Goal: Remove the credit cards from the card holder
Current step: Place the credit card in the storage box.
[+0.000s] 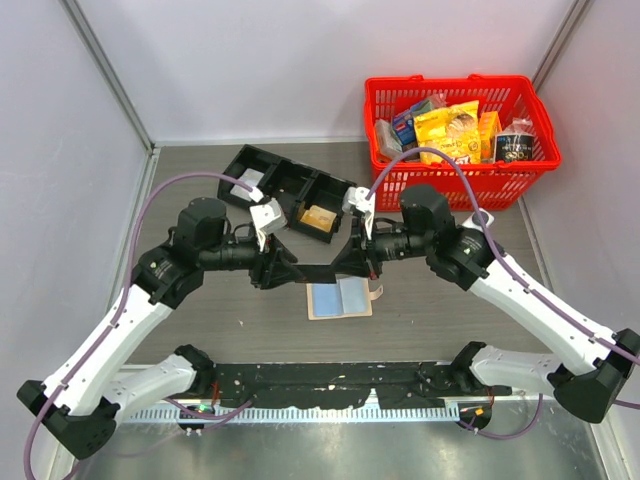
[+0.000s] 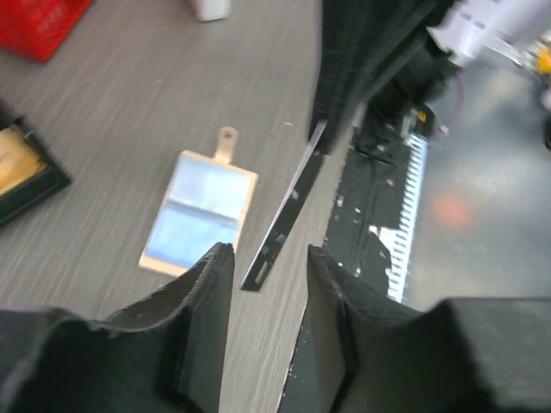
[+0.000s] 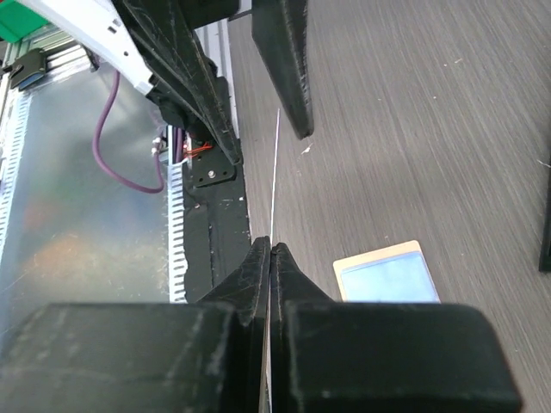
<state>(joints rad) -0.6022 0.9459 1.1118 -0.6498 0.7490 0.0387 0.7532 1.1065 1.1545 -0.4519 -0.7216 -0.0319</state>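
Right jaws pinched a credit card, dark broad face visible from above; left jaws gaped around its far end, contact unclear. Forearms lay level, facing. Card holder lay open at the card's 6 o'clock.

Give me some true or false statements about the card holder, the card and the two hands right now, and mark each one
1. The card holder lies open on the table. True.
2. The right hand is pinched shut on a credit card. True.
3. The left hand is clamped shut. False: its fingers stand apart, with the card's end between them.
4. The red basket is empty. False: it holds several packets.
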